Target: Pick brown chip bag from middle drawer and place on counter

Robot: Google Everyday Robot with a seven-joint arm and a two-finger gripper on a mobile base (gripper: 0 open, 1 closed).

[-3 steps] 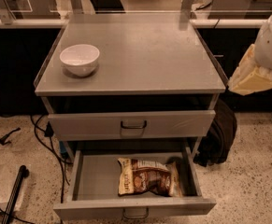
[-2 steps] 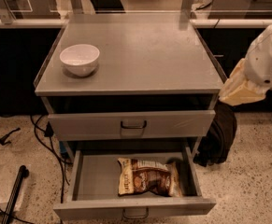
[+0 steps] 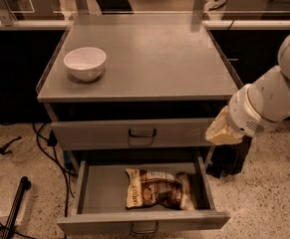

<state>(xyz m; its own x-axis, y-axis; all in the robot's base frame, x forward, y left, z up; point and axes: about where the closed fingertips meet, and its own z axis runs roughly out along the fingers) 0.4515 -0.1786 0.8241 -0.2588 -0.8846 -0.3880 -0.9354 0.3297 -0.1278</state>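
The brown chip bag (image 3: 157, 189) lies flat in the open middle drawer (image 3: 99, 190), right of its centre. The drawer is the cabinet's lowest and is pulled out towards me. The counter (image 3: 149, 54) is the grey cabinet top above it. My gripper (image 3: 223, 131) is at the end of the white arm on the right, beside the cabinet's right front corner, at the height of the closed upper drawer. It is above and to the right of the bag and apart from it.
A white bowl (image 3: 84, 62) stands on the counter's left side. A closed drawer with a dark handle (image 3: 142, 132) sits above the open one. Cables (image 3: 45, 148) and a dark pole (image 3: 15, 205) lie on the speckled floor at left. A dark bag (image 3: 229, 158) stands right of the cabinet.
The arm has moved down and to the left, from right of the counter's edge to the cabinet's right front corner. The bag and the drawer have not moved.
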